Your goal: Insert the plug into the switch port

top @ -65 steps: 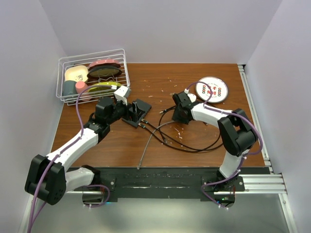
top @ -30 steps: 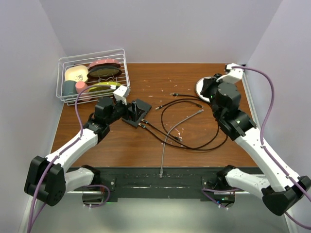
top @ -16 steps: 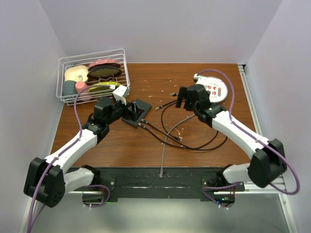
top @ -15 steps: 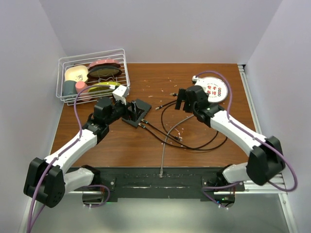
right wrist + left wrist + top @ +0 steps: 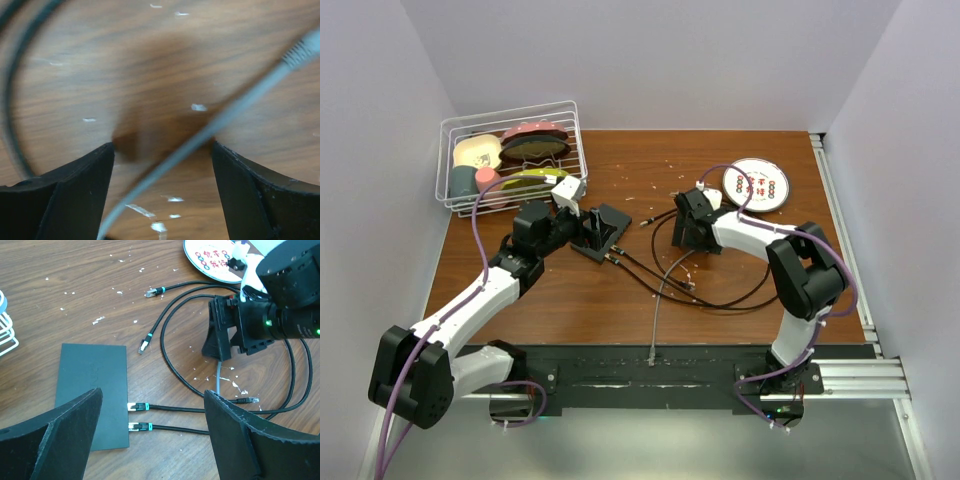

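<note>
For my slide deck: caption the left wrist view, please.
Black switch box with two cables plugged in; right end effector poised over the grey cable.

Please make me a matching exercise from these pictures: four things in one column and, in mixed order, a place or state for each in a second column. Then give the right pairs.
1. black box
2. grey cable
3. white disc
4. wire basket

A. at the far left
B. inside the open right gripper
C. two plugs in its edge
D. at the far right

Pairs: 1-C, 2-B, 3-D, 4-A
</note>
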Tool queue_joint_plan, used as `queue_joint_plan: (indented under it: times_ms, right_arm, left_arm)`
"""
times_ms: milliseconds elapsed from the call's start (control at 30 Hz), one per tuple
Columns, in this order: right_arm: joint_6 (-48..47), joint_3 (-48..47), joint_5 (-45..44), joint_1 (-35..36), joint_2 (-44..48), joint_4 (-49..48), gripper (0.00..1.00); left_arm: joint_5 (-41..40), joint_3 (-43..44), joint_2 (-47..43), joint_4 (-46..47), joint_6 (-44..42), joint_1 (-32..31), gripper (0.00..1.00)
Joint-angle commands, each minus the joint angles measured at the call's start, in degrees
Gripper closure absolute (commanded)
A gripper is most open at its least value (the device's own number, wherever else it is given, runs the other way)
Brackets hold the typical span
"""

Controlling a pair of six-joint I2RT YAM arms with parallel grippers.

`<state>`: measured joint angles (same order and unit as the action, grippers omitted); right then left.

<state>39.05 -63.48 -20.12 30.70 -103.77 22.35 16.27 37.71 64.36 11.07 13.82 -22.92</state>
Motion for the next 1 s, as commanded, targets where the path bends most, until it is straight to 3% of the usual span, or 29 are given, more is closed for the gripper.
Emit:
queue_joint_plan:
  times_ms: [0, 233, 333, 367, 467, 567, 600, 733, 967]
  right_arm:
    - [3.67, -2.52, 4.38, -0.73, -2.93, -1.52, 0.21]
    - [2.62, -2.70, 5.97, -1.60, -6.97, -2.75, 0.38]
    - [0.77, -3.22, 7.20, -2.31, -9.60, -2.75, 0.53]
    - [-0.19, -3.75, 7.55, -2.66, -10.22, -2.75, 0.64]
    - [-1.69, -4.63, 7.81, -3.19, -12.07, -2.05, 0.75]
    - [-3.79, -5.42, 8.43, -3.54, -12.69, -2.48, 0.97]
    - [-4.15, -5.60, 8.69, -3.45, -12.60, -2.57, 1.00]
    - [-5.21, -5.95, 9.31, -3.45, -9.54, -4.32, 1.00]
    - [-9.86, -3.66, 7.56, -3.54, 9.35, -9.16, 1.00]
  left_arm:
    - [-0.10, 0.17, -0.90, 1.15, -1.69, -0.02, 0.13]
    - [-0.45, 0.17, -1.08, 1.23, -1.96, -0.02, 0.13]
    - [-0.45, 0.25, -1.25, 1.06, -2.05, -0.02, 0.13]
    - [-0.37, 0.25, -1.43, 1.06, -2.05, -0.02, 0.13]
    - [-0.45, 0.17, -1.78, 1.06, -2.22, -0.02, 0.13]
    - [-0.54, 0.25, -1.87, 1.15, -2.40, -0.02, 0.12]
    - [-0.54, 0.25, -1.69, 1.15, -2.31, -0.02, 0.12]
    - [-0.63, 0.25, -1.69, 0.97, -2.49, -0.02, 0.12]
    - [-0.80, 0.17, -1.60, 0.88, -2.49, -0.02, 0.12]
